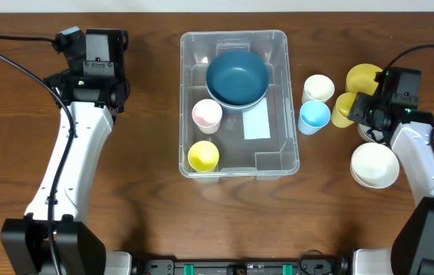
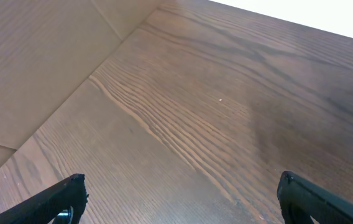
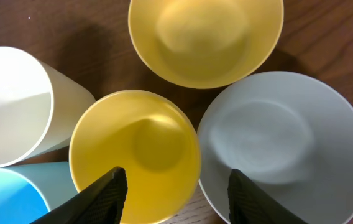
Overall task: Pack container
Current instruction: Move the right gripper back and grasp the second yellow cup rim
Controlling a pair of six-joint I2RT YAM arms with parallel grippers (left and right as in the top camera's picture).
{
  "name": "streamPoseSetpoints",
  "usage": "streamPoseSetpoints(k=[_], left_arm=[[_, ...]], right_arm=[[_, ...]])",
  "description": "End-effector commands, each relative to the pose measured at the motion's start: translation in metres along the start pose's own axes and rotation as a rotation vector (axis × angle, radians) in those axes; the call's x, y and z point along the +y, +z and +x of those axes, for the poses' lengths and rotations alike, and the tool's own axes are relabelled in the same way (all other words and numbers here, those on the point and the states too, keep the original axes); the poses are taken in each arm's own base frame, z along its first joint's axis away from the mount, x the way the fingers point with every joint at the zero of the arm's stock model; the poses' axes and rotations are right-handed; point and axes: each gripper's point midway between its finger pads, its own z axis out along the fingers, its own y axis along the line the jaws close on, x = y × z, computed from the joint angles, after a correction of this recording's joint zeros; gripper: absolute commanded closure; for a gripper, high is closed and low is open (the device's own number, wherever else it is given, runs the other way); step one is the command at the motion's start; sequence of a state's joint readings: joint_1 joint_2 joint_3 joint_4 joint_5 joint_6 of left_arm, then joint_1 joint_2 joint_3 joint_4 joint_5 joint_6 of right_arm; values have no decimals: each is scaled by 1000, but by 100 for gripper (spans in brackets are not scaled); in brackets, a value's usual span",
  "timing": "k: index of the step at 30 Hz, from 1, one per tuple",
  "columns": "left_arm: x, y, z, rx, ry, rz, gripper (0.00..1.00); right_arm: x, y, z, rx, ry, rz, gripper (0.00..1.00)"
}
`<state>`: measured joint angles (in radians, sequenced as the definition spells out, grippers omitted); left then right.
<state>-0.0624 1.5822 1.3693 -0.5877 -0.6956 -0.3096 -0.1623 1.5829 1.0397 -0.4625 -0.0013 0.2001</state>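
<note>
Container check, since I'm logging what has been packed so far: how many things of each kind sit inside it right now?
Bowls: 2, the blue bowl and the white bowl under it
Cups: 2, the pink cup and the yellow cup
Total inside the container: 4

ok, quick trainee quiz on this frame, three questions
1. How many cups and bowls sit inside the container?
2. True or false: the left gripper is shut.
3. What colour is the cup under the right gripper: A pink, B yellow, C blue?
Key: 1 four; 2 false; 3 B.
</note>
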Motion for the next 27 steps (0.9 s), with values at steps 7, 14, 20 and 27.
streamPoseSetpoints(k=[7, 14, 20, 27], left_arm=[[8, -4, -6, -18, -6, -20, 2], [8, -4, -6, -18, -7, -20, 2], [8, -4, -6, -18, -6, -20, 2], [8, -4, -6, -18, -7, -20, 2]], right_arm=[[-7, 30, 19, 80, -26, 16, 47], [-7, 36, 21, 88, -26, 17, 64], [-5, 21, 12, 53, -34, 11, 70], [-2, -11, -2, -17, -34, -2, 89]])
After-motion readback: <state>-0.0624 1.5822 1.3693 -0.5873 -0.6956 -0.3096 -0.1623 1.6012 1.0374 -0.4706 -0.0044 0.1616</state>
